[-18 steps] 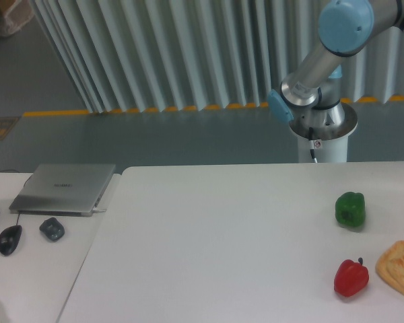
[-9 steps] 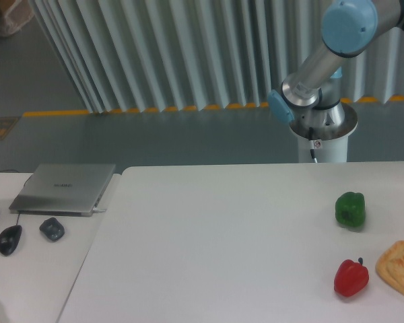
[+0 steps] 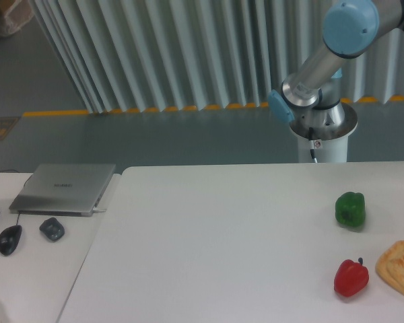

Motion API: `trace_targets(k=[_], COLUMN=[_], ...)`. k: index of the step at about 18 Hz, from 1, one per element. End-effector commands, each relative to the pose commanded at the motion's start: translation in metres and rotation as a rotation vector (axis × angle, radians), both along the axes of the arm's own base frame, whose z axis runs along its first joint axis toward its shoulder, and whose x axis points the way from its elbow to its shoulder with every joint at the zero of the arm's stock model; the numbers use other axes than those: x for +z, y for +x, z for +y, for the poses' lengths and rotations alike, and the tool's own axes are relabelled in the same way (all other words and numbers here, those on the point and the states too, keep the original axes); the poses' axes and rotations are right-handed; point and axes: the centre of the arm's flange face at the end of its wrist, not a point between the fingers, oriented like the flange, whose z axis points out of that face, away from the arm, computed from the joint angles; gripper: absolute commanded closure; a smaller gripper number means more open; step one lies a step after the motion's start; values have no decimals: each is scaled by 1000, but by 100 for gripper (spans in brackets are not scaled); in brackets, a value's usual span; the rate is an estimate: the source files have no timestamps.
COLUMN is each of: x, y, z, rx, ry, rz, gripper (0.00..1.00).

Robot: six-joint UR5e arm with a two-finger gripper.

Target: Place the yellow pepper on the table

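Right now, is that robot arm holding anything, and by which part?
It cannot be told: the end effector is out of view. Only the arm shows. No yellow pepper shows on the table.

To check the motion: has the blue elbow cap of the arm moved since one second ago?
Yes. The blue elbow cap shifted slightly right, judged against the fixed white pedestal.

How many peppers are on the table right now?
2: the green pepper near the right edge, the red pepper in front of it. No yellow pepper shows; it may be out of frame.
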Motion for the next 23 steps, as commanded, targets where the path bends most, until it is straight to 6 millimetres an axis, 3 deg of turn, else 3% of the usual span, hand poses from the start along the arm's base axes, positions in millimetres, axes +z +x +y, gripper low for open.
trace_targets(k=[6, 11, 16, 19, 22, 23], x=[30, 78, 94, 95, 81, 85], y=[19, 71, 107, 144, 201, 213], z=[12, 45, 75, 114, 159, 163], rx=[39, 56, 115, 136, 136, 141], ry=[63, 95, 133, 143, 117, 118], rz=[-69, -152, -219, -242, -280, -278], gripper=[62, 63, 62, 63, 63, 63])
